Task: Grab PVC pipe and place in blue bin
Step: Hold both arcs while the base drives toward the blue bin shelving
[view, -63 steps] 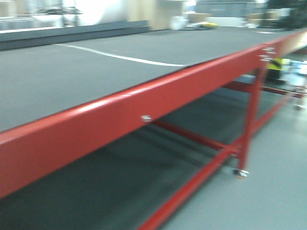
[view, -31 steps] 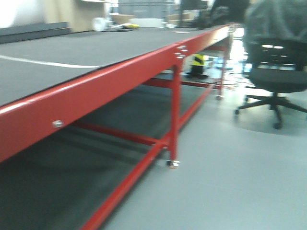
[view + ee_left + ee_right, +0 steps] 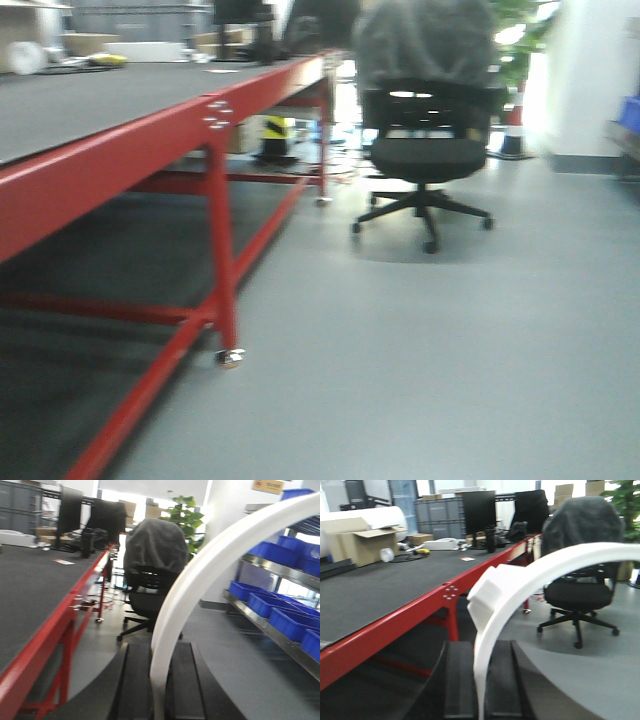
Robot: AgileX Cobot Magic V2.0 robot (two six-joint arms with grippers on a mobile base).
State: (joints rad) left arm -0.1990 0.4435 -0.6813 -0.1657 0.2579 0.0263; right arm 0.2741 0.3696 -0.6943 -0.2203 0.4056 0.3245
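In the right wrist view my right gripper (image 3: 479, 650) is shut on the PVC pipe (image 3: 520, 587), a white curved tube with a thicker collar (image 3: 487, 597) that arcs up and to the right. In the left wrist view my left gripper (image 3: 159, 650) is shut on a white curved piece (image 3: 200, 575) that also sweeps up to the right; its end is out of frame. Blue bins (image 3: 280, 615) stand on a metal shelf at the right of the left wrist view. Neither gripper shows in the front view.
A long red-framed table (image 3: 120, 150) with a dark top runs along the left. A black office chair (image 3: 425, 150) with a grey cover stands on the grey floor ahead. A blue shape (image 3: 630, 112) shows at the far right edge.
The front view has swung to the right: the red table has slid to the left, and the office chair and open floor have come into view.
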